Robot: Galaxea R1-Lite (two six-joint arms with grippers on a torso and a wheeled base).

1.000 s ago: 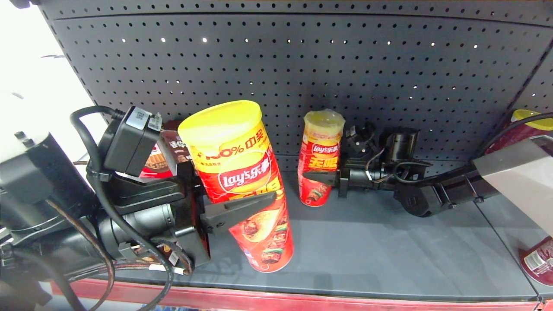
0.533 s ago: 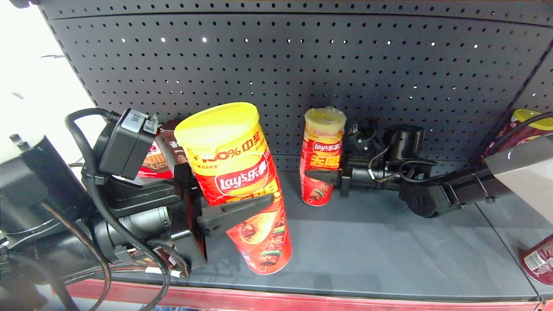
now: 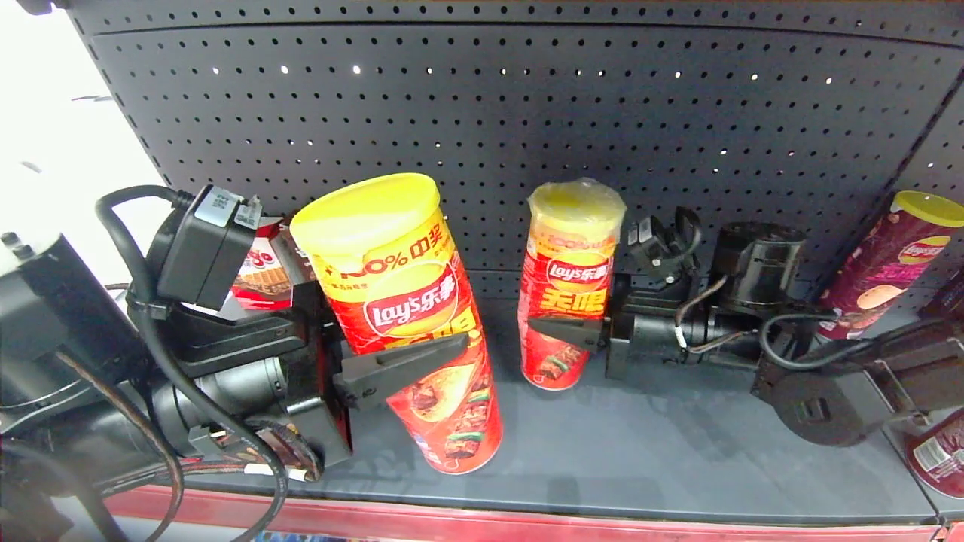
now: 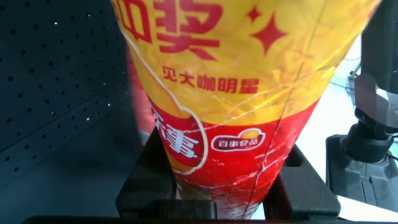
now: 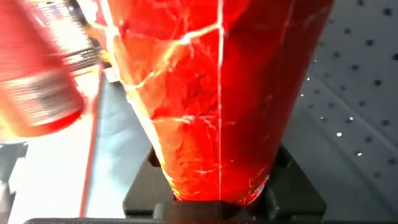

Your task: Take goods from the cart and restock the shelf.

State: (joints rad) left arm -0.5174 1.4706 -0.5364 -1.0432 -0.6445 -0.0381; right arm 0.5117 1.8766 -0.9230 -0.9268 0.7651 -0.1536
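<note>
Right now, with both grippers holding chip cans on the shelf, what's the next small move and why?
Probably keep the right gripper shut and carry on toward the front of the shelf: its red can seems to be still moving, not ready for release. The left gripper's nearer can leans.

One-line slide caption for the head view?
Left gripper grips the near chip can, right gripper the far chip can, at the grey shelf.

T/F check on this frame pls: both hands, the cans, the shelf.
1. The left hand is shut on the front red can. True.
2. The right hand is open and empty. False: it is shut on the back red can.
3. A purple can stands toward the right of the shelf. True.
4. The red cans have blue lids. False: their lids are yellow.
</note>
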